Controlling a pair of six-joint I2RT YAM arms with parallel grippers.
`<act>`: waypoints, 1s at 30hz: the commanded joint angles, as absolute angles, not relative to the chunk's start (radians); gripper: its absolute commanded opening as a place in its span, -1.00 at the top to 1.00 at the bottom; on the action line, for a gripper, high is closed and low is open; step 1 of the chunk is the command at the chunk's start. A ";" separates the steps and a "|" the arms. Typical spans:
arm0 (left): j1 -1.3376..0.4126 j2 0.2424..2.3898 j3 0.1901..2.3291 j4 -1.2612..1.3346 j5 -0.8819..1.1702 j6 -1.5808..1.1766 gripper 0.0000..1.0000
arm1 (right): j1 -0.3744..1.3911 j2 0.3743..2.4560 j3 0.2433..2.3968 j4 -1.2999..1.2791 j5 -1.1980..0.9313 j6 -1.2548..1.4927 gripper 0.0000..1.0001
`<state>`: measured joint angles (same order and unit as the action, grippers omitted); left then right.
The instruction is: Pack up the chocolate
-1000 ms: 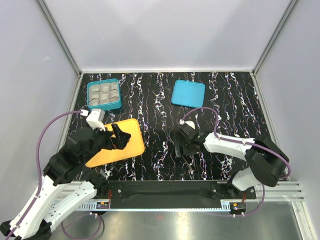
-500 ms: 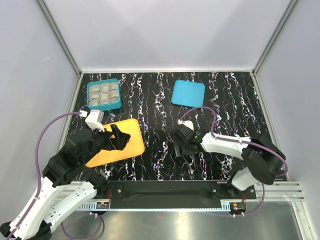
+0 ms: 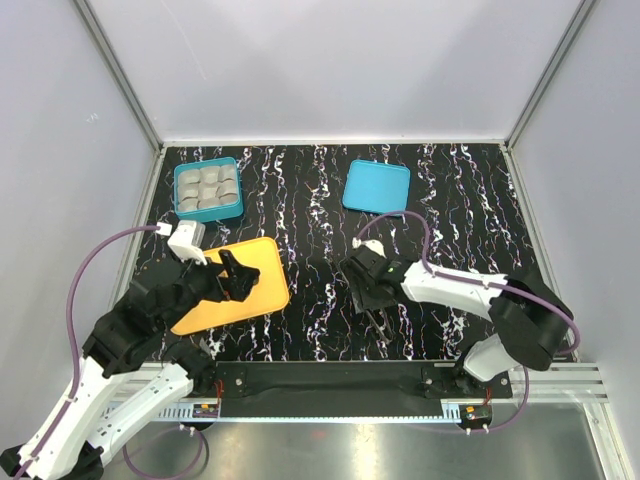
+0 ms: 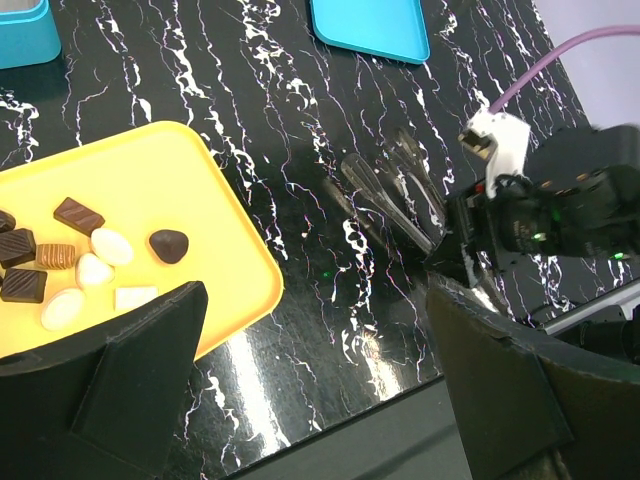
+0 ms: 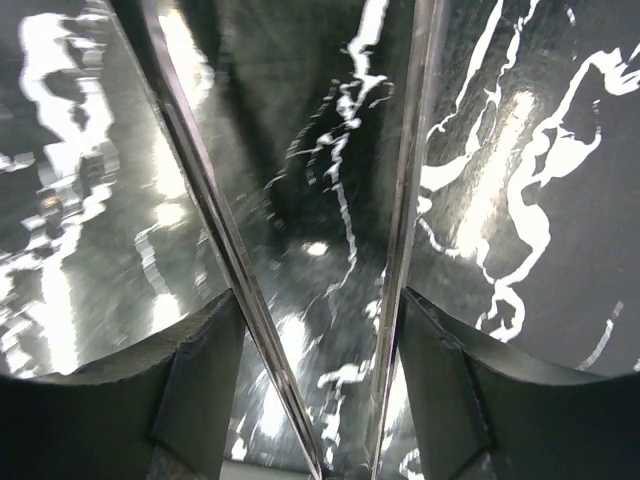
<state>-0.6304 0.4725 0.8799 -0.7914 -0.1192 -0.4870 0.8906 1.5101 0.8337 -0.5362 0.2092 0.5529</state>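
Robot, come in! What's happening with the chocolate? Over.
Left gripper open over orange tray. Right gripper straddling tongs, grip unclear. Chocolate on tray, not yet packed. Nothing in the way.

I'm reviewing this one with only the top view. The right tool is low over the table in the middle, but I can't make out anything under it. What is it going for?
Observer: A pair of tongs lies on the table there. The left wrist view shows them at the right tool.
Operator: Has it got them?
Observer: The right wrist view shows both tong arms running between its fingers. I cannot tell whether they are pinched.
Operator: And what can't I see on the left?
Observer: The chocolate, dark and white pieces, lies on the tray. The left tool is open and empty.
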 commanded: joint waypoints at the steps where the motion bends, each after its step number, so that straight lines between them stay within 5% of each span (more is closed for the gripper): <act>1: -0.632 0.475 0.885 -0.742 -0.132 -0.479 -0.98 | 0.904 1.425 0.961 -0.623 0.179 0.522 -0.32; 12: -0.632 0.577 0.874 -0.706 -0.103 -0.491 -0.98 | 0.904 1.355 1.201 -0.870 0.137 0.471 -0.24; 30: -0.630 0.670 1.024 -0.787 -0.107 -0.476 -0.98 | 0.904 1.321 1.207 -0.655 0.071 0.388 0.03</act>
